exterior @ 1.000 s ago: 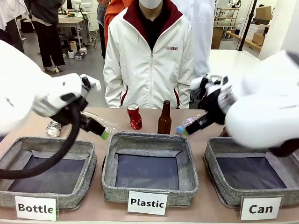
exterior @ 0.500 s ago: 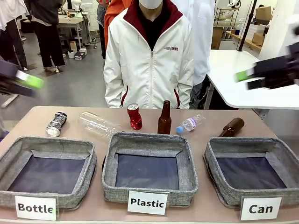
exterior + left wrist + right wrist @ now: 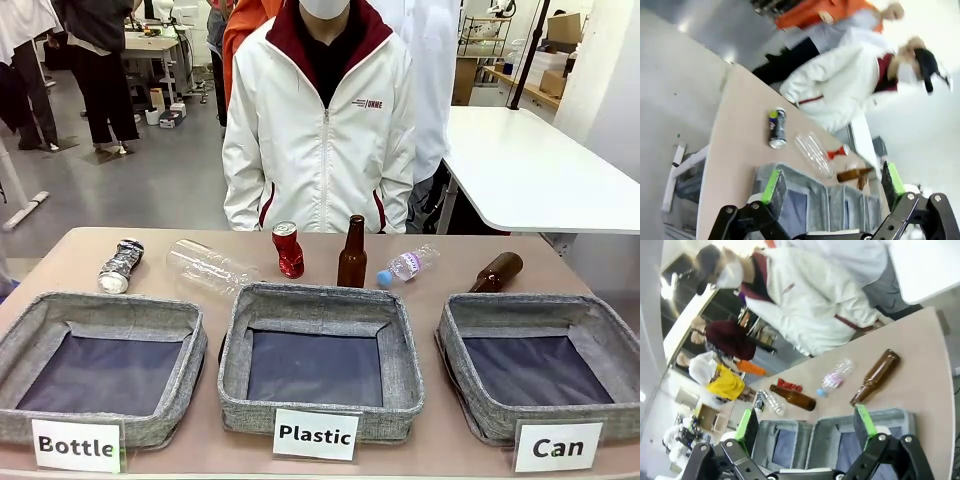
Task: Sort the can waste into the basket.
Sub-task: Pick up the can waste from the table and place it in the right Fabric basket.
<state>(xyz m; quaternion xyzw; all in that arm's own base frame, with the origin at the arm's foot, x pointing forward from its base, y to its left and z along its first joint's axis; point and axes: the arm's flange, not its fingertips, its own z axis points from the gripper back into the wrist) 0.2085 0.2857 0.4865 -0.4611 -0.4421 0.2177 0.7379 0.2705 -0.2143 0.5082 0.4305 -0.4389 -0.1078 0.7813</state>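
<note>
Now, nearest in the wrist views, the left gripper (image 3: 832, 189) is spread wide with nothing in it, and the right gripper (image 3: 805, 427) is spread just as wide and likewise grasps nothing. Both hang above the table (image 3: 440, 290), apart from everything on it. Along the table's near edge three grey baskets sit side by side: the Bottle basket (image 3: 100, 308) at left, the Plastic basket (image 3: 318, 297) in the middle, and the Can basket (image 3: 530, 307) at right, its dark lining bare. Beyond their far rims runs a row of waste. The black can (image 3: 120, 265) lies on its side at far left, behind the Bottle basket and well apart from the Can basket. Beside it lies a clear bottle (image 3: 210, 268). The red can (image 3: 288, 250), dented, stands upright behind the Plastic basket, just left of an upright brown bottle (image 3: 352, 253). A small bottle (image 3: 405, 265) with a blue cap lies next, and a second brown bottle (image 3: 497, 271) lies just behind the Can basket's far left corner. At the far side stands a person (image 3: 320, 130) in a white jacket.
</note>
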